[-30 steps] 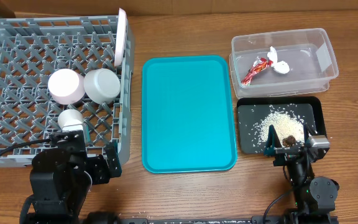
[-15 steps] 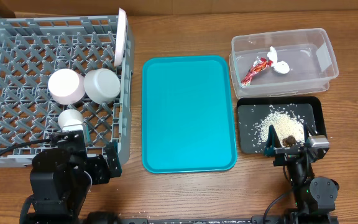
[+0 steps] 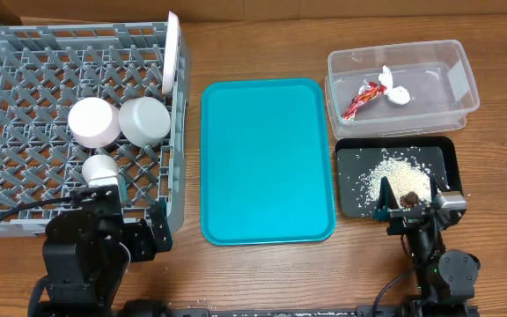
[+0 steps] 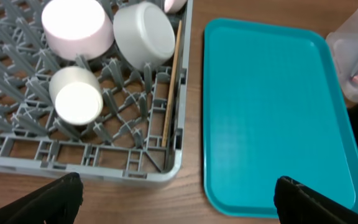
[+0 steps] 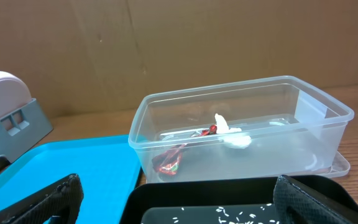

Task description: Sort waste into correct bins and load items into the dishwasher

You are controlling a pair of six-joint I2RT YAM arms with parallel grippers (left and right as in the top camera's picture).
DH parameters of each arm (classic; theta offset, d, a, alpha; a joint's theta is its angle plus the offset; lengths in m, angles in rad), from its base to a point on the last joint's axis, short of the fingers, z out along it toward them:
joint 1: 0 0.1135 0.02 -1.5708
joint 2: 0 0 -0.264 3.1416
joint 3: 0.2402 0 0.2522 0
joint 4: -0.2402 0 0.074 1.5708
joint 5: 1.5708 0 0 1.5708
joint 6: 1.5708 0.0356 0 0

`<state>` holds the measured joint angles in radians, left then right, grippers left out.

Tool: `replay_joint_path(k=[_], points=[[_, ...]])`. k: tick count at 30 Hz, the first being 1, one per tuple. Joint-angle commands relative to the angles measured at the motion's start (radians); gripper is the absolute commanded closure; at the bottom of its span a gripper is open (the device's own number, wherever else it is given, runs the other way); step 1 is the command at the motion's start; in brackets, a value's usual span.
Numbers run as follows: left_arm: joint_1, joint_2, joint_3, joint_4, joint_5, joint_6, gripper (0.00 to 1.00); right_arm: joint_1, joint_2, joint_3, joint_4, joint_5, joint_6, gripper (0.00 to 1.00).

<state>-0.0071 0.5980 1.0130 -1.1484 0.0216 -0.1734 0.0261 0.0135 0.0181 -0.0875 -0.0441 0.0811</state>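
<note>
Two grippers, both spread wide and holding nothing: left gripper (image 4: 182,202) just off the near right corner of the rack (image 4: 73,163), right gripper (image 5: 179,202) at the near edge of the black tray (image 3: 443,151).

Shown only by the left wrist: a chopstick (image 4: 172,87) lying along the inside of the rack's right wall, next to a bowl (image 4: 145,34) tipped on its side, with a large cup (image 4: 76,28) to the left and a small cup (image 4: 76,99) nearer. Lost among the lattice from overhead.

Shown best from overhead: a plate (image 3: 172,55) on edge against the rack's far right wall, and rice (image 3: 397,179) heaped on the black tray with a brown lump (image 3: 408,197) at the near side of the heap, just beyond the right gripper. From the right wrist, merely a few grains along the bottom edge, but a side look through the clear tub (image 5: 303,106) at the wrapper (image 5: 169,163) on its floor, toward the left end. Between rack and bins, the teal tray (image 3: 267,158).

Nothing different from a second ago: same spots for dishes, wrapper, rice and both arms.

Fingertips cut off by the lower edge in both wrist views. Plate a broad white curve at far left from the right wrist. Tub clipped at the right edge from the left wrist.
</note>
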Motion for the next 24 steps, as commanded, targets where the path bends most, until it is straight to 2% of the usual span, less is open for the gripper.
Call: replay_joint_path(k=[1,5,12,17,24], points=[[-0.008,-0.028,-0.038,0.016,-0.005,0.021,0.00,-0.006,-0.011,-0.010,0.007,0.010,-0.003,0.00],[-0.008,-0.116,-0.196,0.148,0.017,0.024,0.00,-0.006,-0.011,-0.010,0.007,0.010,-0.003,0.00],[-0.009,-0.388,-0.599,0.518,0.137,0.012,0.00,-0.006,-0.011,-0.010,0.007,0.010,-0.003,0.00],[-0.010,-0.537,-0.795,0.753,0.160,0.013,0.00,-0.006,-0.011,-0.010,0.007,0.010,-0.003,0.00],[-0.012,-0.595,-0.985,1.125,0.158,0.077,0.00,-0.006,-0.011,-0.010,0.007,0.010,-0.003,0.00]])
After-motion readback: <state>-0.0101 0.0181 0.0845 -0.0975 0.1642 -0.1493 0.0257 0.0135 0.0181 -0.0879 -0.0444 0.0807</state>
